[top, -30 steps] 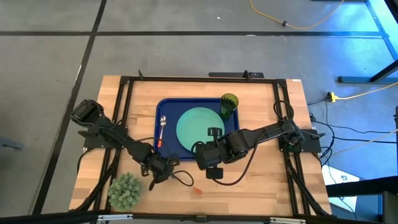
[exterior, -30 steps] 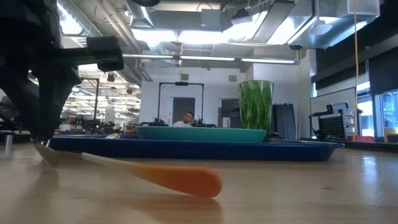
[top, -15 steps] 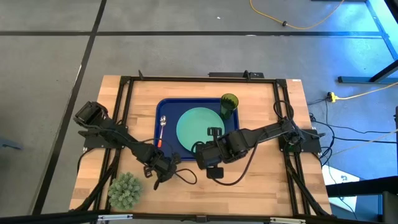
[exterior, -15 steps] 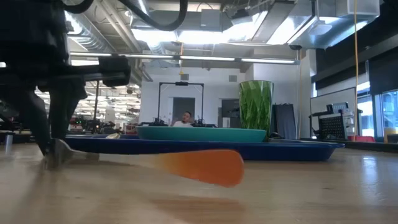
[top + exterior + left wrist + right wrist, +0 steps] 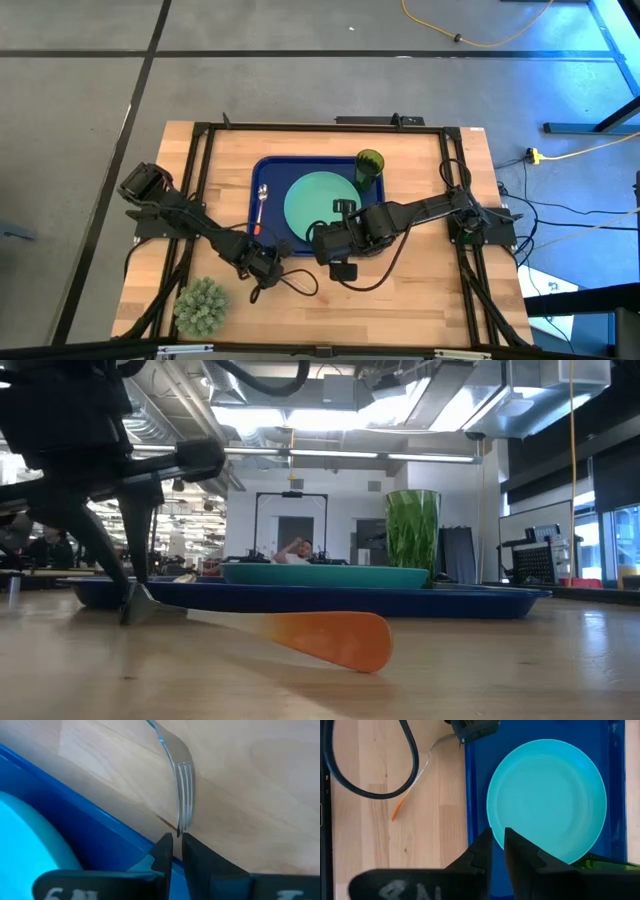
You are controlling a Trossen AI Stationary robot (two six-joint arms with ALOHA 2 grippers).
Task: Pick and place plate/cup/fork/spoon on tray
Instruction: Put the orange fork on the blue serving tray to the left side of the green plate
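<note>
High view: the left gripper [image 5: 258, 266] sits low at the near-left corner of the tray [image 5: 268, 170], its arm stretched flat and slantwise across the boards. The plate [image 5: 318, 203] lies beyond it and to its right, the spoon [image 5: 260, 205] straight beyond it along the tray's left edge, and the cup [image 5: 368, 165] at the corner farthest from it. The right gripper [image 5: 326, 240] waits just to its right, over the plate's near rim. Low view: the left pincer's two thin fingers reach the table, nipped together on the metal head of the fork [image 5: 290, 630]. Its orange handle trails away from the pincer, seemingly only just off the wood, in front of the tray wall. Left wrist view: the jaws stand almost together, clamped on the very tips of the tines. The stem runs straight ahead over bare wood, with the blue rim just beside the fingers. Right wrist view: the right pincer's jaws are a slit apart with nothing between them, hovering above the plate's edge. The fork lies off on the wood beside the tray. It looks light and stiff, but smooth metal held by the tine tips will likely swivel or slip. A hold on the neck or on the handle would probably carry it more steadily over the rim.
</note>
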